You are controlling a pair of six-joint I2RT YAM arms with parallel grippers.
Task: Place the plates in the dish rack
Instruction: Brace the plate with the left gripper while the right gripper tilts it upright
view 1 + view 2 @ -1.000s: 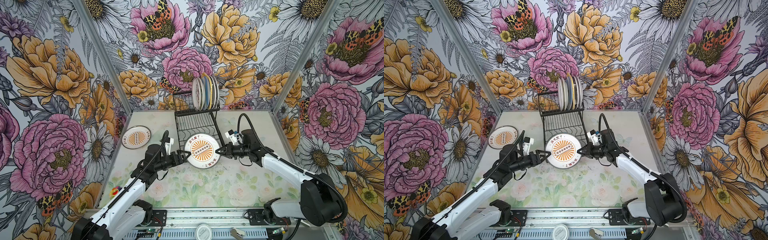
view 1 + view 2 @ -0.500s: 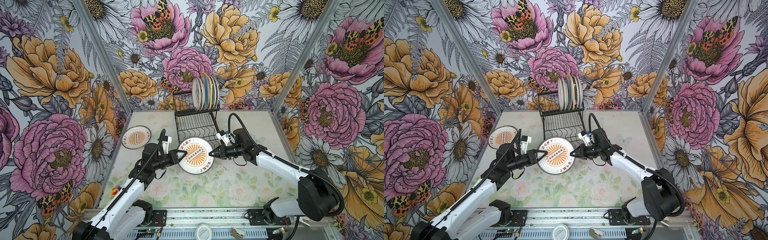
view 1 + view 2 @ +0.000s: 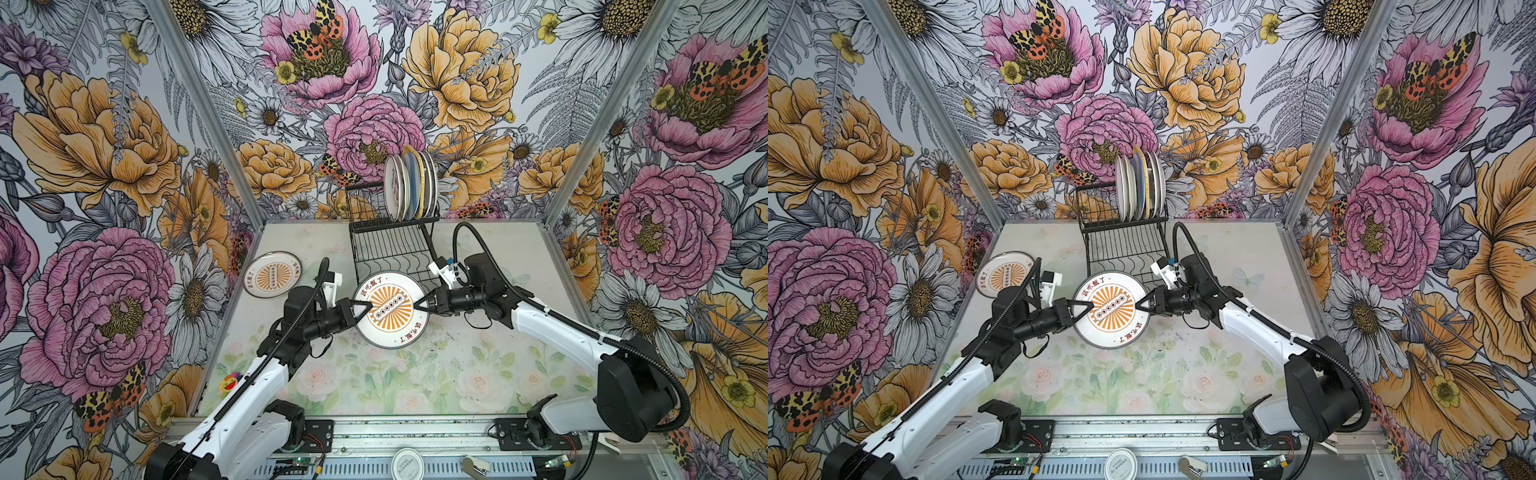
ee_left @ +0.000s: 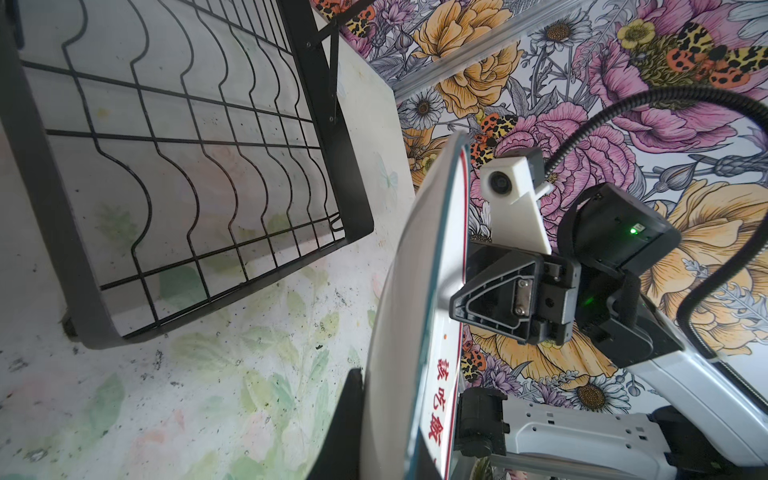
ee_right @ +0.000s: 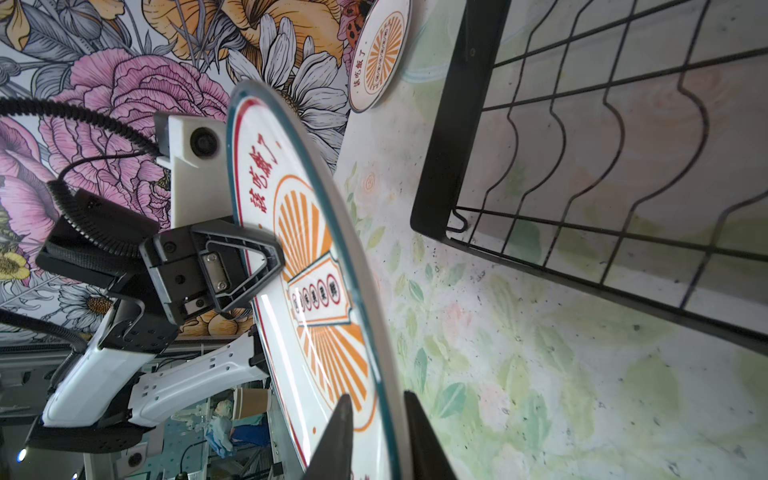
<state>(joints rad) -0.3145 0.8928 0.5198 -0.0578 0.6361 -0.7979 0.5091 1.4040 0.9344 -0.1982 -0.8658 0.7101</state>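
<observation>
Just in front of the dish rack (image 3: 353,253), a round plate (image 3: 390,309) with an orange sunburst hangs in the air above the bench (image 3: 415,374). It is tilted about halfway between flat and upright. It is not in the rack yet.

The left fingers (image 5: 232,266) are clamped tight on the plate's left edge. The right fingers (image 5: 338,436) sit one on each face of the plate's right edge. It is hard to tell if they are pinching it or only standing beside it.

This looks like a hand-over. The plate seems to be passing from one arm to the other, close to the low front part of the rack.

A row of plates (image 3: 409,185) already stands on edge in the raised back part of the rack. One more sunburst plate (image 3: 272,280) lies flat on the bench, off to the left of the rack, so the job is not done.

For the next move, only one arm should hold the plate, and hold it firmly, and the other arm must pull clear. Then the plate needs to go up and back to the raised part. It should be turned straight up so its edge slips between two wires next to the standing row, without bumping those plates.
</observation>
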